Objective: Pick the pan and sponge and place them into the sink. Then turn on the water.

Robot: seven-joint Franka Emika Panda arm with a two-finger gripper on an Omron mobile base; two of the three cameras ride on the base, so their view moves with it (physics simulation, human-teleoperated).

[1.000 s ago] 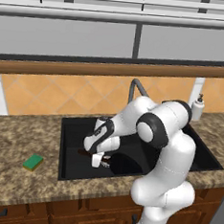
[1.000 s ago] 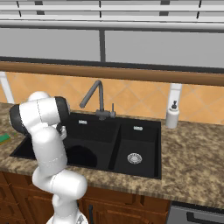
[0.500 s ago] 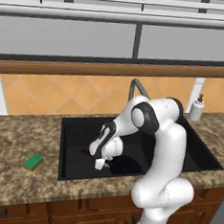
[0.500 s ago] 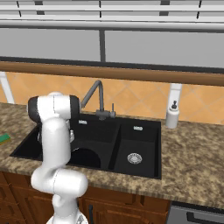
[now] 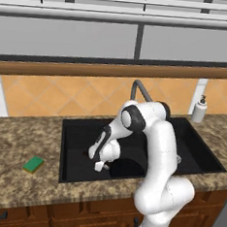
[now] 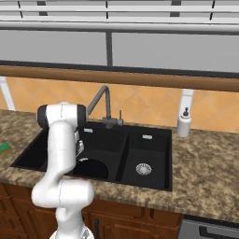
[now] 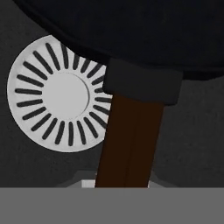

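The pan (image 7: 131, 35) sits low in the sink's (image 5: 73, 173) left basin, above the silver drain (image 7: 57, 94). The end effector (image 5: 99, 166) grips its brown handle (image 7: 129, 140). The sponge (image 5: 33, 164) lies on the granite counter (image 5: 16, 185).

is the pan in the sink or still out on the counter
In the sink. The pan sits low in the left basin of the sink, over the drain, its handle leading back to the gripper.

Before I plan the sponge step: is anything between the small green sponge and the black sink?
Nothing visible. The small green sponge lies on bare counter left of the black double-basin sink, apart from its rim.
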